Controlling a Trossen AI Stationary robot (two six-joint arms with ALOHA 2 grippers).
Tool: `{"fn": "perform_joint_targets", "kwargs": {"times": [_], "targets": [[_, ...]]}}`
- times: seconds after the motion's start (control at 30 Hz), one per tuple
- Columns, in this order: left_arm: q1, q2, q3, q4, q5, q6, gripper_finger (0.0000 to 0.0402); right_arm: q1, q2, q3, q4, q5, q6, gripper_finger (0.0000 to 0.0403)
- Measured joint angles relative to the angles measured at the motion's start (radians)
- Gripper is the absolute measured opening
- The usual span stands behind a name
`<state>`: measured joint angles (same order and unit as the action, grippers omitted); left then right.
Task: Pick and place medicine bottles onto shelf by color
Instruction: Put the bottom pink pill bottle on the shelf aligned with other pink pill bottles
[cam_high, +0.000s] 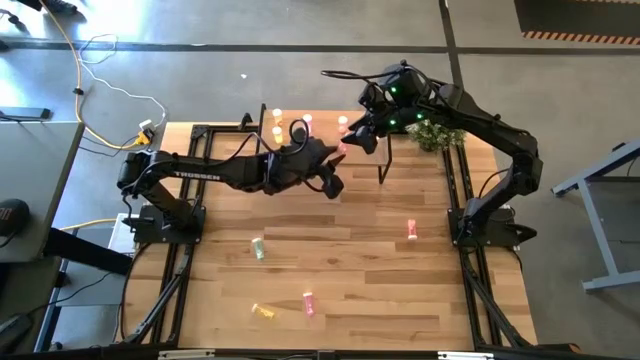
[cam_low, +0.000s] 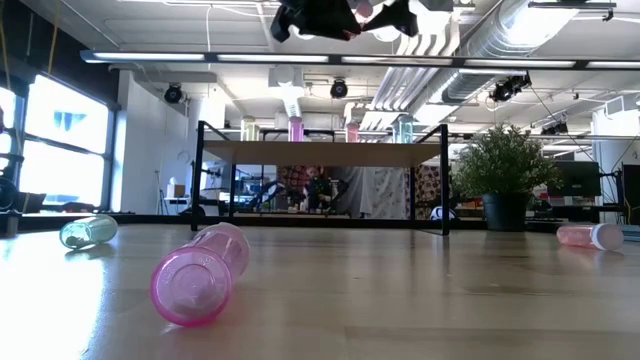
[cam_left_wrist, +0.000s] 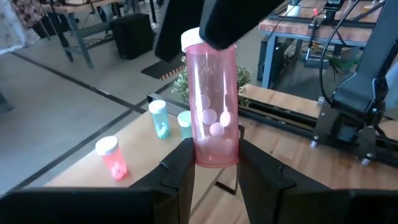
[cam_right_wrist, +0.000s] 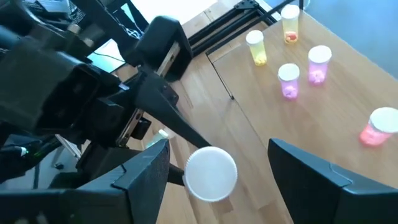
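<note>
Left gripper (cam_left_wrist: 212, 167) raised above shelf (cam_high: 300, 150), jaws clamped on upright pink bottle (cam_left_wrist: 212, 112), white-capped; right gripper (cam_right_wrist: 217, 168) jaws wide around cap.

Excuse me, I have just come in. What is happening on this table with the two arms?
The left end effector holds a pink translucent medicine bottle with a white cap upright above the small light-wood shelf on dark legs. The right end effector is open, its fingers on either side of the bottle's cap; this looks like a handover. Several bottles already stand on the shelf, and four lie on the wood-plank table, among them a pink one.
</note>
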<state>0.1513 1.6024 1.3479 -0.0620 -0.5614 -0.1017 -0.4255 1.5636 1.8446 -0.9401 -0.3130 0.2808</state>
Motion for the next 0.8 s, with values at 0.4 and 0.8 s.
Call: {"fn": "perform_joint_targets", "kwargs": {"times": [0.4,0.8], "targets": [[0.008,0.0,0.0,0.012,-0.004,0.053,0.0095,0.0,0.0,0.0,-0.021,0.019,0.086,0.0243],[0.027,0.0,0.0,0.011,0.0,0.054,0.0095,0.0,0.0,0.0,-0.028,0.018,0.115,0.0139]]}}
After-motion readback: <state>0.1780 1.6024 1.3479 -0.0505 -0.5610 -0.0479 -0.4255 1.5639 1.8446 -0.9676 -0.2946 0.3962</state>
